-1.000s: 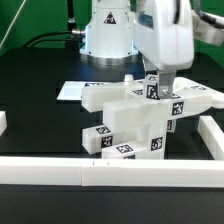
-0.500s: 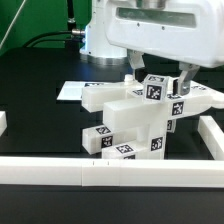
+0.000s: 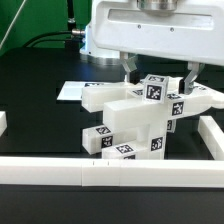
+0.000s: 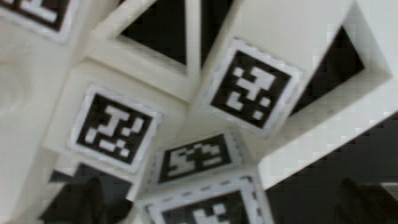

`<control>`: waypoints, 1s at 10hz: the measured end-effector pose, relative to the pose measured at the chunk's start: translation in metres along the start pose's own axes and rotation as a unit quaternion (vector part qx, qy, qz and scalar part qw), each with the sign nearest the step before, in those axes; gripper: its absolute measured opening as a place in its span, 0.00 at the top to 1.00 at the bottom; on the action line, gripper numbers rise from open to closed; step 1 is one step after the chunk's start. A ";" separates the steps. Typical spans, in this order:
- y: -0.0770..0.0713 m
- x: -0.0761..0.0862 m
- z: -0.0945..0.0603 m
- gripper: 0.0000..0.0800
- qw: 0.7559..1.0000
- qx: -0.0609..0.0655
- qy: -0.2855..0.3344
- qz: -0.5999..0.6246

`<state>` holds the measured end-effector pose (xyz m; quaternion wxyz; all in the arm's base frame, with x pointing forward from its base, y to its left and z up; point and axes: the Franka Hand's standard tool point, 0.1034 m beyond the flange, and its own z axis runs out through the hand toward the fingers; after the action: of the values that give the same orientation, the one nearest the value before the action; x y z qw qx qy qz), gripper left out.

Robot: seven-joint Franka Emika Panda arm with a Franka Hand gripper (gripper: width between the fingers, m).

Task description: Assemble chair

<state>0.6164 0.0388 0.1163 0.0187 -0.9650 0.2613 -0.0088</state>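
The chair is a cluster of chunky white parts with black-and-white tags, joined in the middle of the black table. My gripper hangs just above its top. The jaws stand wide apart, with one fingertip on each side of the top tagged block; neither touches it. The gripper is open and empty. The wrist view is filled with the chair's tagged faces and the X-braced panel from very close. My own fingertips do not show clearly there.
Low white border rails run along the front, the exterior view's right and its left. The marker board lies flat behind the chair. The robot's base stands at the back.
The hand has turned about its vertical axis, so its broad face now shows. The fingers, seen one behind the other over the top block before, now show wide apart on either side of it.
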 end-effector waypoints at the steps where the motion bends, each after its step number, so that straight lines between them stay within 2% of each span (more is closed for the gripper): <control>1: 0.002 0.001 0.000 0.19 1.000 0.000 0.000 -0.017; 2: 0.002 0.001 0.000 0.19 0.999 0.001 0.000 -0.036; 3: 0.002 0.001 0.000 0.31 0.999 0.001 0.000 -0.034; 4: 0.002 0.001 0.000 0.49 0.999 0.001 0.000 -0.034; 5: 0.002 0.001 0.000 0.49 0.999 0.001 0.000 -0.035; 6: 0.002 0.001 0.000 0.64 0.999 0.001 0.000 -0.035; 8: 0.002 0.001 0.000 0.64 1.000 0.001 0.000 -0.024; 9: 0.002 0.002 0.000 0.64 1.000 0.003 0.000 -0.008; 10: 0.002 0.002 0.000 0.64 0.999 0.012 -0.001 0.048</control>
<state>0.6172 0.0362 0.1160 0.0307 -0.9510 0.3075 -0.0103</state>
